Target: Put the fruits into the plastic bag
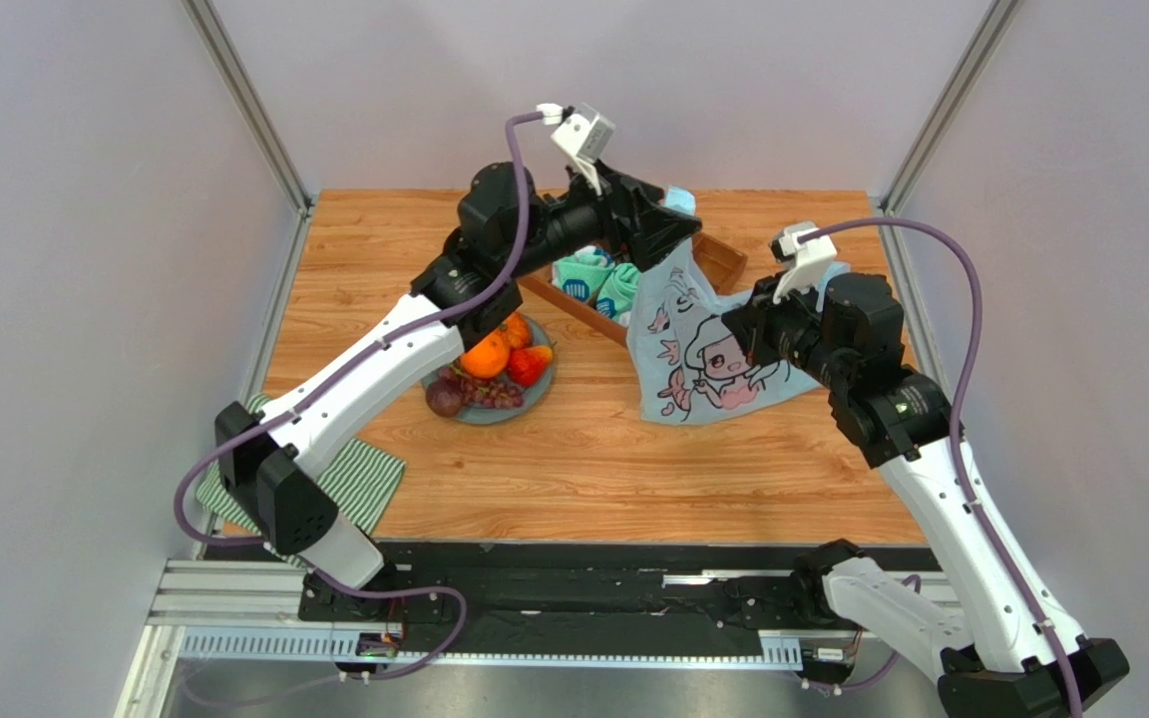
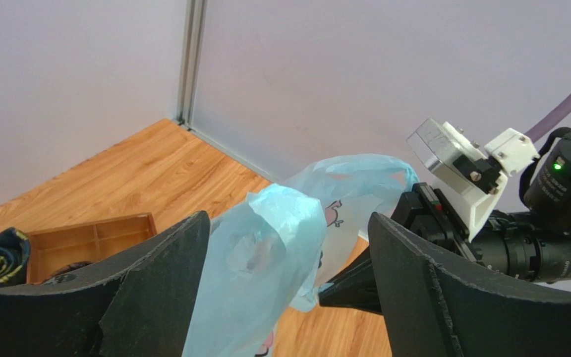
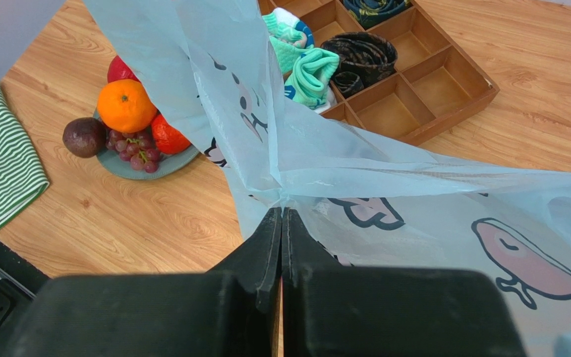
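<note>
Clenched at the bottom centre of the right wrist view, our right claw (image 3: 282, 217) pinches a gathered fold of the plastic bag (image 3: 385, 167). From above, the bag hangs in mid-frame, its long axis slanting from our left claw (image 2: 288, 223) at upper centre down toward our right claw, mouth end uppermost. That left claw stands spread, film merely draped in the gap, so we judge the mouth could slump shut. Fruits (image 1: 491, 367) wait centre-left on a grey plate (image 1: 513, 413), well apart.

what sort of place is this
Most likely a robot lab cell: plain grey partition walls on metal posts enclose a wooden table, with two white-and-black robot arms bolted to a black rail.
</note>
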